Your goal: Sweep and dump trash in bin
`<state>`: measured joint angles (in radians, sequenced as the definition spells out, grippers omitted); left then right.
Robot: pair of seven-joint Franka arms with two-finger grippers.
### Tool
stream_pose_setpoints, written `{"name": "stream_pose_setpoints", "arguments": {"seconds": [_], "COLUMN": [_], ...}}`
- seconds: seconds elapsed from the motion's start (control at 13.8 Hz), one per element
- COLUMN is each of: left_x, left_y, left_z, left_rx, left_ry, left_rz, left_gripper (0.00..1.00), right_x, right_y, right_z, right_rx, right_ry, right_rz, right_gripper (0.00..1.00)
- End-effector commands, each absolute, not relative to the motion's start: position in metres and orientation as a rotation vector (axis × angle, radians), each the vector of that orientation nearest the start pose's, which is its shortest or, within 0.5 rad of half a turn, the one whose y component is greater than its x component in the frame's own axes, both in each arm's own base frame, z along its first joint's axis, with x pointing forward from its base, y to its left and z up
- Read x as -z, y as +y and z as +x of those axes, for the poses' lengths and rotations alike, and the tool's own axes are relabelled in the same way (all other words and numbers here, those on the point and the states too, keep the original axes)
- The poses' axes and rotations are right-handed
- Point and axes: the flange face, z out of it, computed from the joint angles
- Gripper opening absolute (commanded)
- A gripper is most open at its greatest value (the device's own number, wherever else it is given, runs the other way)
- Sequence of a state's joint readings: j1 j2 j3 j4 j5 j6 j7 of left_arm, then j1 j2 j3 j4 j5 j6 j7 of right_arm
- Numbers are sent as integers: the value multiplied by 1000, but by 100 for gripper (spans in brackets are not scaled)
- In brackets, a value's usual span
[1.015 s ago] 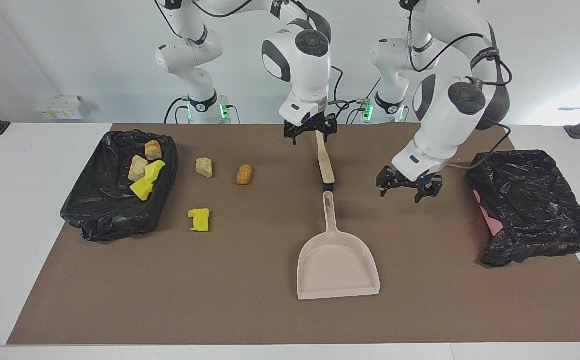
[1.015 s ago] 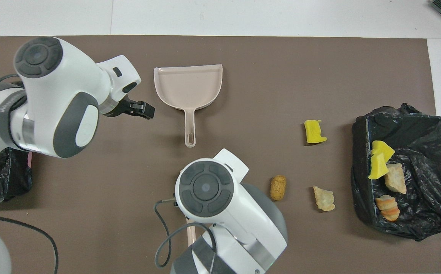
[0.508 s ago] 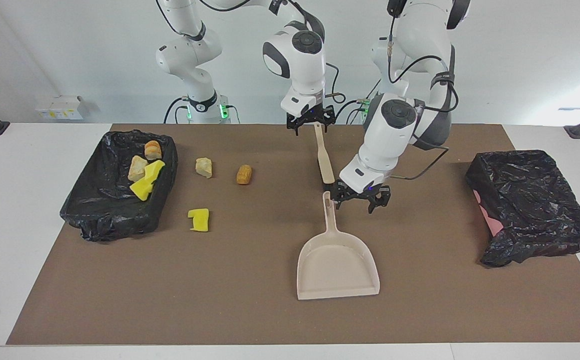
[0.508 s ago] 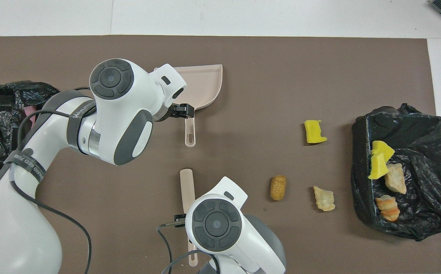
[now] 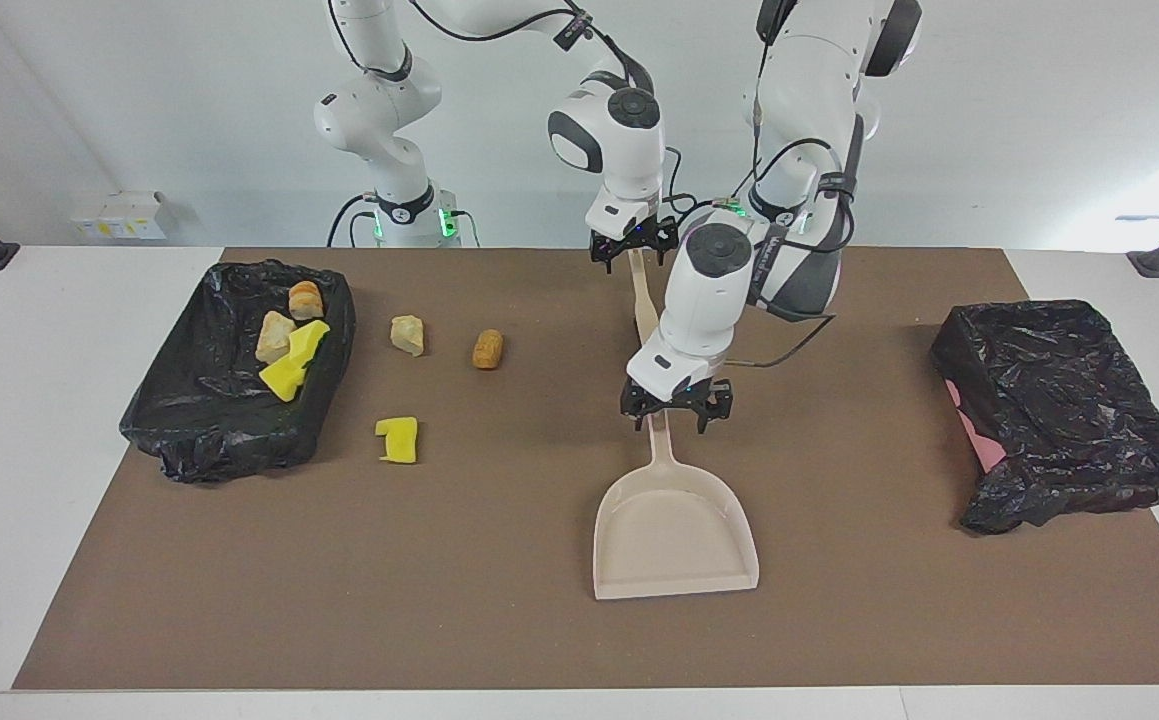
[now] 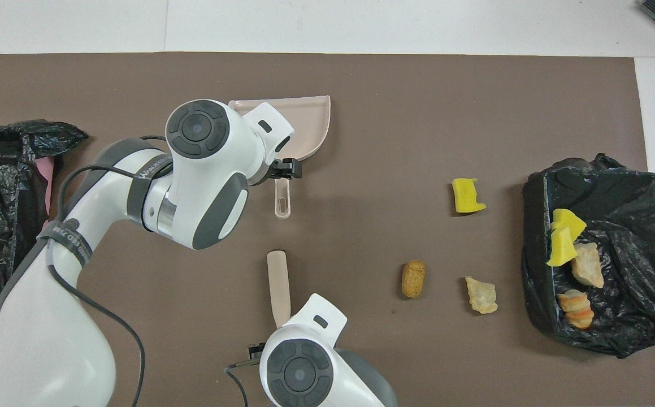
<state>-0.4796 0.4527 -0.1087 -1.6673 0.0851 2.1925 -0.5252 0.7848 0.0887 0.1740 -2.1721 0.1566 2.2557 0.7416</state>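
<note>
The beige dustpan (image 5: 674, 540) lies on the brown mat, handle toward the robots; it also shows in the overhead view (image 6: 304, 124). My left gripper (image 5: 674, 412) is open, well above that handle, fingers not yet down around it. A beige brush (image 5: 644, 300) lies nearer the robots, in line with the dustpan. My right gripper (image 5: 632, 252) is open at the brush's robot-side end. Loose trash lies on the mat: a yellow sponge chunk (image 5: 397, 440), a tan lump (image 5: 407, 335) and an orange-brown lump (image 5: 487, 348).
A black-bag-lined bin (image 5: 229, 420) at the right arm's end of the table holds several scraps (image 5: 289, 345). A second black-bag bin (image 5: 1059, 400) stands at the left arm's end. The brown mat (image 5: 439, 600) covers most of the white table.
My left gripper has swung from beside the left-end bin to over the dustpan handle and come down. My right gripper has drawn back along the brush toward the robots. The brush and dustpan have not moved.
</note>
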Motion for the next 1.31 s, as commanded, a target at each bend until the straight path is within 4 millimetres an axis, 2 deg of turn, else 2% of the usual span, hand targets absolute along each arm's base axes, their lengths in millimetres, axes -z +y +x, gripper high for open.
{"name": "stream_pose_setpoints", "arguments": {"seconds": [0.0,0.07,0.22,0.44,0.51,0.58,0.73,0.87,1.09,1.16,1.23], "left_x": [-346,-349,-350,-362,-363,-364,-364,-365,-373,-381,-385], "left_y": [-370,-371,-370,-370,-370,-370,-365,-362,-343,-335,-323], "left_z": [574,576,576,580,580,580,585,587,599,605,611], "left_rx": [139,146,137,119,119,121,153,160,172,187,192], "left_ry": [133,131,122,105,102,88,90,105,63,62,73], "left_rz": [-3131,-3134,-3139,-3135,-3135,-3136,-3134,-3132,-3132,-3133,-3131], "left_gripper": [100,98,97,88,76,59,0,0,0,0,0], "right_x": [-348,-340,-339,-329,-328,-328,-329,-329,-331,-331,-331], "right_y": [448,454,455,459,460,460,461,461,461,461,461], "right_z": [305,300,300,295,296,296,296,296,295,294,294], "right_rx": [-172,-166,-157,-174,-174,-174,-174,-176,-177,-176,-176], "right_ry": [-146,-140,-106,-117,-117,-119,-105,-99,-64,-66,-64], "right_rz": [-3029,-3021,-3008,-3017,-3016,-3016,-3016,-3017,-3020,-3021,-3022], "right_gripper": [100,100,100,97,96,96,90,66,11,0,0]}}
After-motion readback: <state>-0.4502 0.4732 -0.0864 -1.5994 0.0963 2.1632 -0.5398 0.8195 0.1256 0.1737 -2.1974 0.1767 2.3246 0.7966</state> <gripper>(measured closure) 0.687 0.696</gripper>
